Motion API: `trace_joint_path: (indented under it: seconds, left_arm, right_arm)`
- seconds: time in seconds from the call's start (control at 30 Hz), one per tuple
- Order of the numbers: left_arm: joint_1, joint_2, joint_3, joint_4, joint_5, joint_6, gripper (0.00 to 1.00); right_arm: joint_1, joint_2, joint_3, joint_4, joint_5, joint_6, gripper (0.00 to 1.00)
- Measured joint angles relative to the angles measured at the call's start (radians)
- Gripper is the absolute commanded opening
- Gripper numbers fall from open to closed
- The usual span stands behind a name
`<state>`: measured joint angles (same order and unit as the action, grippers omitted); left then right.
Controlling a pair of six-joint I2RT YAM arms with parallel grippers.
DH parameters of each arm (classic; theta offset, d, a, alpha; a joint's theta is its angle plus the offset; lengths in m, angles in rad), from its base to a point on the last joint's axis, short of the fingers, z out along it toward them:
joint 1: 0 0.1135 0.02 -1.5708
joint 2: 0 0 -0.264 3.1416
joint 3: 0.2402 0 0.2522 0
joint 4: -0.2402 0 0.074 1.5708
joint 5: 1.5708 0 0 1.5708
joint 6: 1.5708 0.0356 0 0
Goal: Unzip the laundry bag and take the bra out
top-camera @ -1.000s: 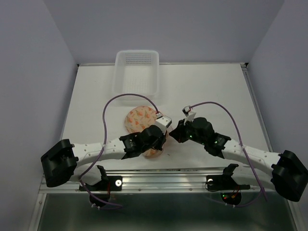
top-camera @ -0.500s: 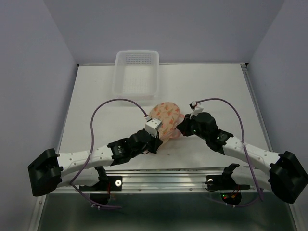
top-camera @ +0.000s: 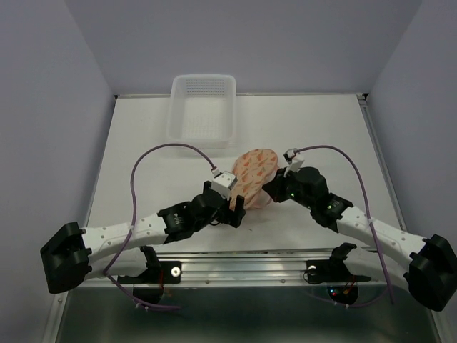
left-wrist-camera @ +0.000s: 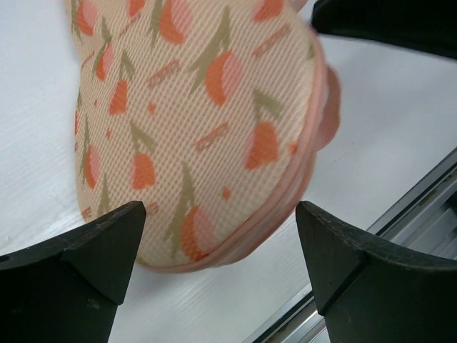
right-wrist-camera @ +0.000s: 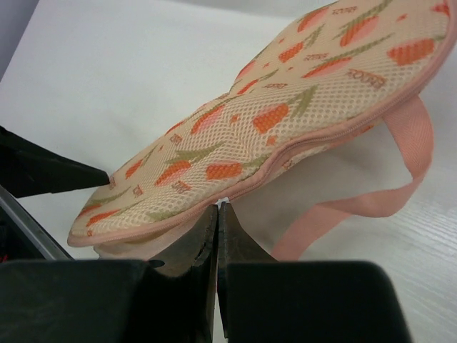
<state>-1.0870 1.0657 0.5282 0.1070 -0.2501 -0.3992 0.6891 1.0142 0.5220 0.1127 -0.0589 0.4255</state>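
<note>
Leftward and toward the near edge, the left gripper [top-camera: 237, 211] has backed off the laundry bag [top-camera: 253, 174] and let go. Half a second ago its fingers were clamped on the bag's near end, and now they stand spread wide. In the left wrist view the two dark fingers [left-wrist-camera: 93, 250] sit one on each side of the bag's rounded near end, touching nothing. Over the last second the bag has also travelled to the right and a little toward the far side of the table [top-camera: 321, 128].

The bag now sits near the middle of the table, between the two wrists and well apart from the white perforated basket [top-camera: 203, 107] at the far edge. It is tilted: in the right wrist view its printed cream top slopes upward, with white table showing under it. A pink strap [right-wrist-camera: 400, 179] hangs from its edge in a loop that reaches the table.

The right gripper [right-wrist-camera: 218, 214] is pinched tight, fingertips together right at the pink zipper trim on the bag's underside edge. It is gripping the bag there. Whether a zip pull or only the trim lies between the tips cannot be told. Along the stretch of edge that shows, the two halves of the bag lie together.
</note>
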Motion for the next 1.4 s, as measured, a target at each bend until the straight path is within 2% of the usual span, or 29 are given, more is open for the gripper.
trace_joint_path:
  seconds: [0.33,0.43,0.67,0.7,0.87,0.9,1.13,1.4]
  left_arm:
    - [0.0,0.073,0.142,0.008,0.048,0.096,0.99]
    - [0.0,0.132,0.188,0.005,0.044,0.128,0.95]
    - [0.0,0.255,0.233,-0.008,0.029,0.167,0.65]
    - [0.0,0.263,0.233,-0.008,0.03,0.17,0.51]
    - [0.0,0.308,0.234,-0.007,0.035,0.175,0.14]
    - [0.0,0.31,0.234,-0.005,0.037,0.178,0.01]
    - [0.001,0.298,0.222,0.007,0.027,0.165,0.0]
    - [0.007,0.119,0.093,-0.011,0.002,0.097,0.0]
  right_arm:
    - [0.073,0.033,-0.002,0.006,-0.013,0.016,0.01]
    - [0.078,0.035,-0.002,0.006,-0.013,0.016,0.01]
    - [0.078,0.035,-0.002,0.007,-0.012,0.016,0.01]
    - [0.078,0.035,-0.002,0.007,-0.012,0.016,0.01]
    - [0.078,0.035,-0.002,0.006,-0.01,0.016,0.01]
    - [0.078,0.035,-0.002,0.004,-0.005,0.016,0.01]
    - [0.08,0.03,-0.002,-0.014,0.089,0.016,0.01]
    - [0.068,-0.002,-0.002,-0.054,0.198,0.011,0.01]
